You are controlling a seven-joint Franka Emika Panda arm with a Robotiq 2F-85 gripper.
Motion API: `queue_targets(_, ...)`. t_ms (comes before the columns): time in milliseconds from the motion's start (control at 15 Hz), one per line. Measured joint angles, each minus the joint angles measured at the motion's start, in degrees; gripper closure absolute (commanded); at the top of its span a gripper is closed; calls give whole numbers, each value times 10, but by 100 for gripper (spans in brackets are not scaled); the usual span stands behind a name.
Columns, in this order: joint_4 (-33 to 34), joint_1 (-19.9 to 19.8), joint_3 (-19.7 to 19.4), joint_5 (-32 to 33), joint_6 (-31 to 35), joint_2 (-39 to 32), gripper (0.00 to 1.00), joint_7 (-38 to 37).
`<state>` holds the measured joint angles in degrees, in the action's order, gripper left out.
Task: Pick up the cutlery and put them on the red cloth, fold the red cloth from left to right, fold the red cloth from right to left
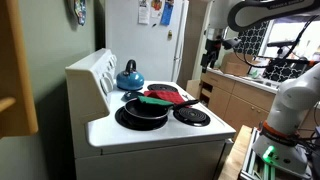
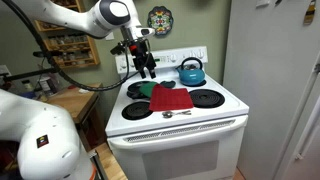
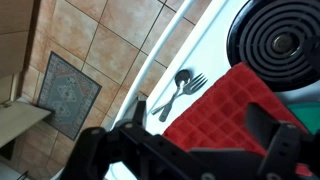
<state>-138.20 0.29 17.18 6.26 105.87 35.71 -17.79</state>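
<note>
The spoon and fork (image 3: 178,92) are lying side by side on the white stove top (image 2: 225,110), not on the red cloth (image 2: 170,99) but just off its front edge, near the stove's front rim. In the wrist view their heads are pointing up and to the right, toward the cloth's corner, with the handles trailing down-left. In an exterior view (image 2: 175,113) their long axis is running side to side along the stove front. The cloth itself is sitting spread out in the middle of the stove, between the coil burners (image 2: 207,98), looking roughly square, so I can't name a long axis. A flat green piece (image 2: 143,90) is lying just beside it, a black frying pan (image 1: 143,110) is sitting nearby, and a blue kettle (image 2: 192,71) is standing at the back. The gripper (image 2: 147,70) is hanging above the front of the stove, well clear of the cutlery, fingers (image 3: 275,145) spread apart and holding nothing.
</note>
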Motion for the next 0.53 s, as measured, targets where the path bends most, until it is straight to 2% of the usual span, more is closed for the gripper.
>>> queue_targets(333, 0, 0, -2, 0, -1, -1, 0, -1)
queue_targets(533, -13, -13, -36, 0, -2, -15, 0, -22)
